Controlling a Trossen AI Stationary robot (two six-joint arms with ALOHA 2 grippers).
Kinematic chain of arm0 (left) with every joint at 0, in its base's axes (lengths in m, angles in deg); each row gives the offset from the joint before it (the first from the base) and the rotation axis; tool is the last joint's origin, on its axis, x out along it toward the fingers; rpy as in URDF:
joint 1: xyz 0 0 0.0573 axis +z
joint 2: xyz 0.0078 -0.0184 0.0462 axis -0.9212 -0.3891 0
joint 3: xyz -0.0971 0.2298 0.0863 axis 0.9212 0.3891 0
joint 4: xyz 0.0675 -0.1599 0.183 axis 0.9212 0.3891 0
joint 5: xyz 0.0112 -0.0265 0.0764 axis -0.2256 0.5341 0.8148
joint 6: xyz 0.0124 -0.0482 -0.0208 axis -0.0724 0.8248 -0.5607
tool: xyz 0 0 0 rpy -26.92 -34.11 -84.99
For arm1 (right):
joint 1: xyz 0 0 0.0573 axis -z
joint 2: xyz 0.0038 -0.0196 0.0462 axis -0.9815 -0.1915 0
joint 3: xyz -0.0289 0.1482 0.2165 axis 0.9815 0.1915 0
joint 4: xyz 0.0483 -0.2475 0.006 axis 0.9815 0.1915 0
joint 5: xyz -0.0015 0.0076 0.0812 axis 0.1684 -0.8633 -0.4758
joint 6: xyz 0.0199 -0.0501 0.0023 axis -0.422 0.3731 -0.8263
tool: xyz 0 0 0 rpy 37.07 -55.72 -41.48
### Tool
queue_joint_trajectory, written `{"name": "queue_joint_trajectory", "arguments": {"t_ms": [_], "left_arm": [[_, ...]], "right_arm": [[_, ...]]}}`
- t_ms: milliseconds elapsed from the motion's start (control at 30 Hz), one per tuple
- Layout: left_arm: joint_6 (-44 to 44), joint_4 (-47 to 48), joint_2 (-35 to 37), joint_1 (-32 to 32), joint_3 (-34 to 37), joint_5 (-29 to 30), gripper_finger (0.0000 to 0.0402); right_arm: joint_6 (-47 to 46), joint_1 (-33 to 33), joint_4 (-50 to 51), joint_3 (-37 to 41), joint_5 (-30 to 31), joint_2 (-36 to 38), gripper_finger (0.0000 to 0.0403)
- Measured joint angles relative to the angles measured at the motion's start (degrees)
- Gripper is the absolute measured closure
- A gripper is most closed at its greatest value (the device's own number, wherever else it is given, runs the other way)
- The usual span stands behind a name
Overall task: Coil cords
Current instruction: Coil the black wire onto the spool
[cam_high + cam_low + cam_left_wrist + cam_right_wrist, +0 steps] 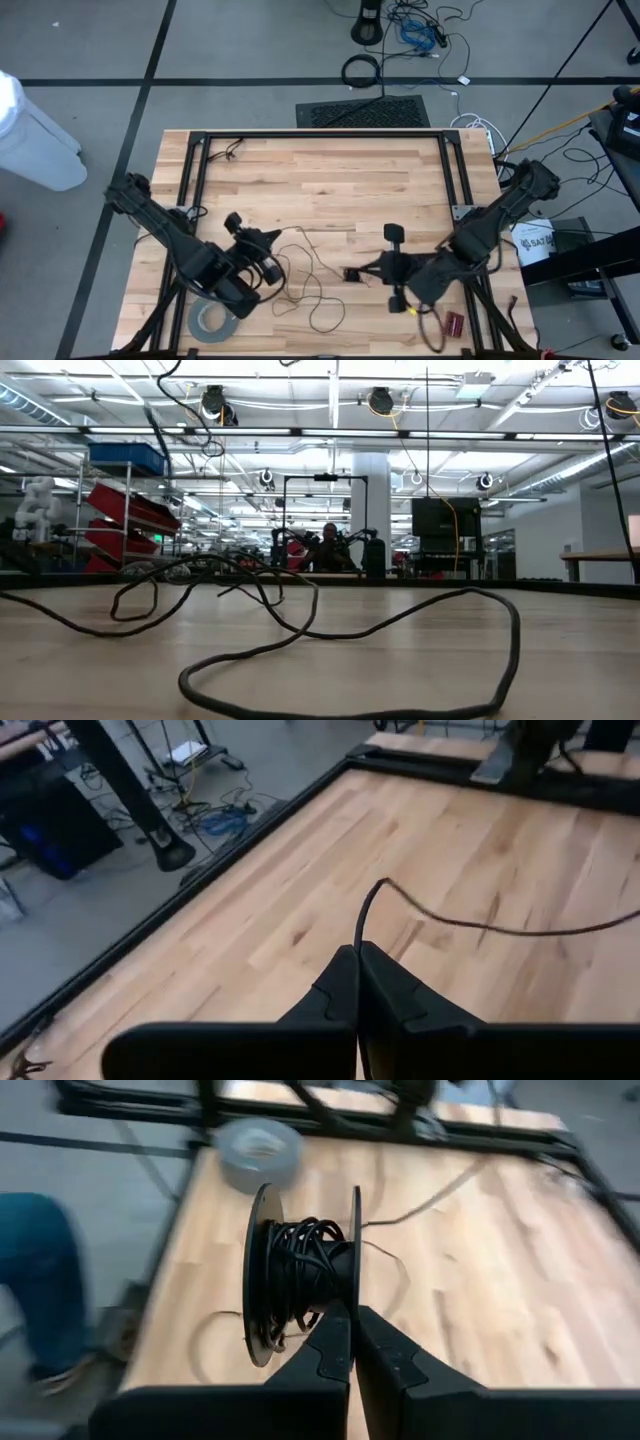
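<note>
Both sets of jaws are clamped. On the left side of the table, the left gripper has its fingers pressed together on the wire, which rises from between the tips and runs off across the bare boards. From above, that gripper sits left of centre, about midway between the back and front edges, beyond the grey tape roll. From there the wire wanders rightward in loose loops over the middle of the table, and the low view shows the same loops lying slack on the wood. At the right, the right gripper is closed on a black spool with two thin round flanges and wire wound around its core; the spool stands on edge in front of the fingers. From above this gripper is right of centre.
</note>
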Motion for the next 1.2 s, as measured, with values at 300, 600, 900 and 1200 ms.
{"name": "queue_joint_trajectory", "arguments": {"t_ms": [300, 600, 900, 1200], "left_arm": [[-8.6, -9.9, 4.6, -1.8, 0.0, 1.8, 0.0399], [-30.1, -34.1, 5.7, -2.2, 0.0, 2.9, 0.0399], [-42.4, -51.3, 2.5, -3.6, 0.0, 2.2, 0.0399], [-41.7, -58.2, -4.5, -4.5, 0.0, 1.7, 0.0399]], "right_arm": [[-2.7, 4.8, 1.3, 0.0, 2.4, -6.8, 0.0403], [-5.4, 10.5, -1.2, 0.0, 2.5, -13.9, 0.0403], [-5.6, 12.4, -6.8, 0.0, 2.6, -14.7, 0.0403], [-3.3, 12.2, -11.9, 0.0, 2.5, -12.5, 0.0403]]}}
